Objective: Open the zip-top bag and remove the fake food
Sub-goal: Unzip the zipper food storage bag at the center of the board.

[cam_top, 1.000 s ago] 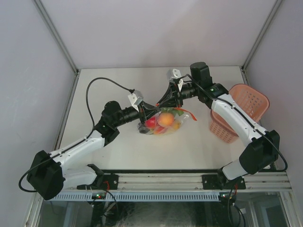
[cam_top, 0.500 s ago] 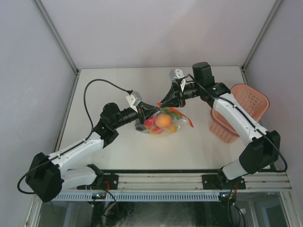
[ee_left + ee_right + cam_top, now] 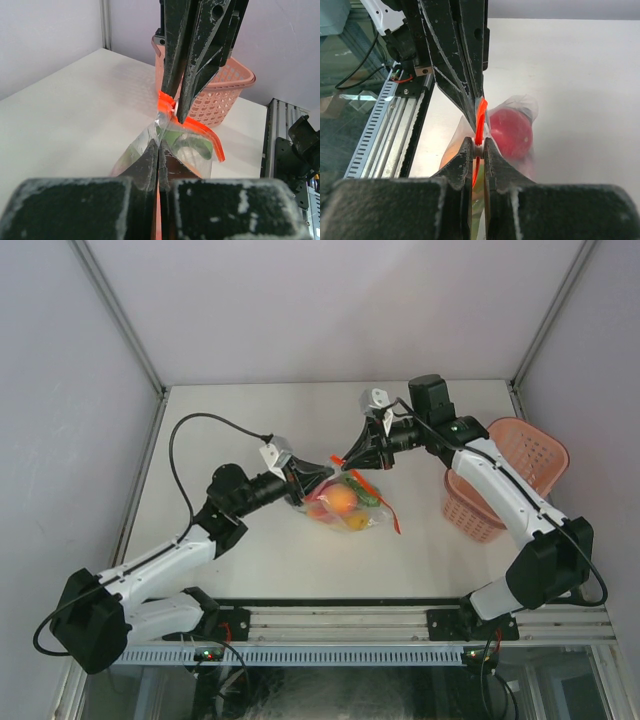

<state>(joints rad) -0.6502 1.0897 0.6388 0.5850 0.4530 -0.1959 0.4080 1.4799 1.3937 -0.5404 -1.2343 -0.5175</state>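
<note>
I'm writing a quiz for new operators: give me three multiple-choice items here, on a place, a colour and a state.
1. Where does the pink basket stand? A. right edge of the table B. far left corner C. near edge, middle
2. What colour is the zip-top bag's zipper strip? A. blue B. red-orange C. white
3. How are the left gripper and right gripper? A. both open B. one open C. both shut on the bag's top
1 A: the top view shows it there. 2 B: clear in both wrist views. 3 C: each wrist view shows closed jaws pinching it.
</note>
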